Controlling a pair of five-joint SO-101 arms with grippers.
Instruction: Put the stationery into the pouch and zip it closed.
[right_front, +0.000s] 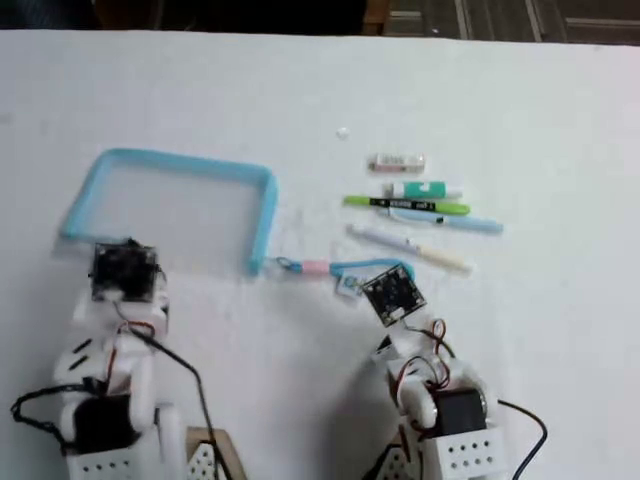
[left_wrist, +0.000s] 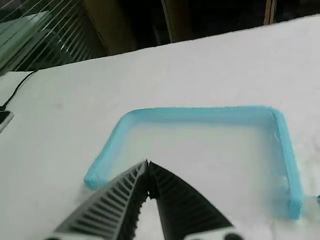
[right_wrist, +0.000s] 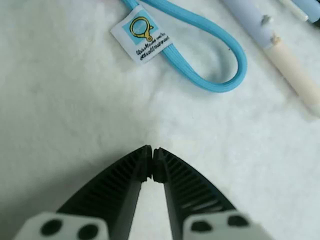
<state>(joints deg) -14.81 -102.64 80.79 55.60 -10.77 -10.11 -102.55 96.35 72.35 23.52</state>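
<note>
**A:** What is noted at the left?

**B:** The left gripper (left_wrist: 148, 167) is shut tip to tip with nothing held. It sits at the near edge of the pouch (left_wrist: 200, 114), which lies flat on the table (right_front: 520, 100). Whether the zip is undone cannot be told.

**A:** The risk there?

**B:** If the mouth is not pinned and spread, the limp pouch is likely to be pushed along instead of filled.

**A:** And in the middle?

**B:** The pouch's blue strap (right_wrist: 240, 62) is looped just ahead of the right gripper (right_wrist: 152, 155), which is likewise closed and empty. The strap could be snagged on a reach and the pouch dragged.

**A:** At the right?

**B:** The pens (right_front: 410, 205) are laid close together, near the strap. Two could be pinched at once, or neighbours rolled away.
</note>
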